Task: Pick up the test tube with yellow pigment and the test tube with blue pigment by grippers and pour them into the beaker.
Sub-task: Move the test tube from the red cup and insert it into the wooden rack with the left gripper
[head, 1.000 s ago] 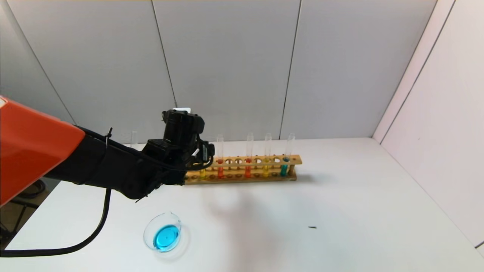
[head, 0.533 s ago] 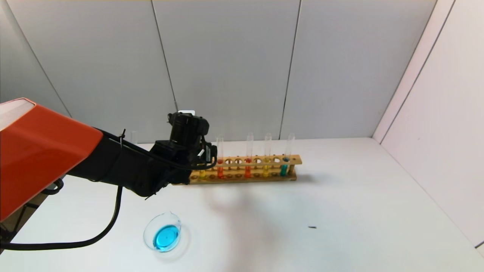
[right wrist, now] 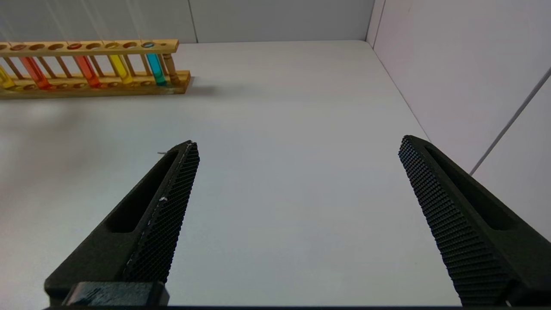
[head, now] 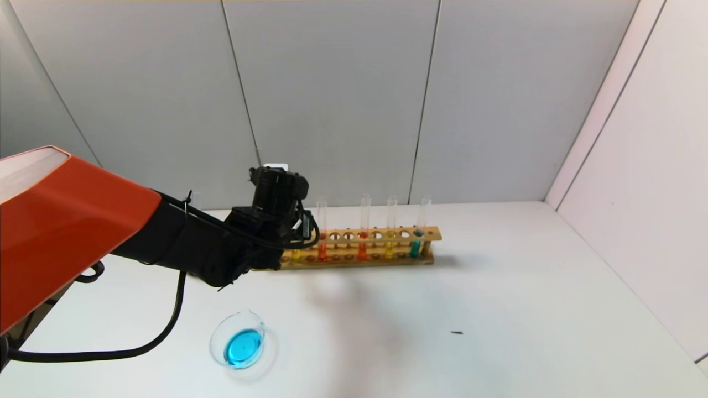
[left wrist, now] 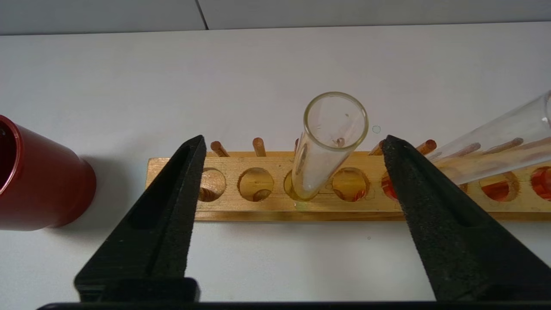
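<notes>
My left gripper (left wrist: 293,137) is open, its jaws wide on either side of a test tube with yellow pigment (left wrist: 327,146) that stands in the third hole from the left end of the wooden rack (left wrist: 258,206); they do not touch it. In the head view this gripper (head: 287,237) covers the rack's left end, and the tube's yellow liquid (head: 296,255) shows below it. A second yellow tube (head: 389,250) stands further right. The beaker (head: 241,345) holds blue liquid near the table's front left. No tube with bright blue liquid shows. My right gripper (right wrist: 297,146) is open and empty over bare table.
The rack (head: 359,246) also holds two orange-red tubes (head: 322,251) and a teal tube (head: 415,249) at its right end. A dark red cup (left wrist: 38,181) stands just beyond the rack's left end. A small dark speck (head: 457,333) lies on the white table.
My left arm has barely moved, and its open gripper has begun to close. Nothing else has moved.
</notes>
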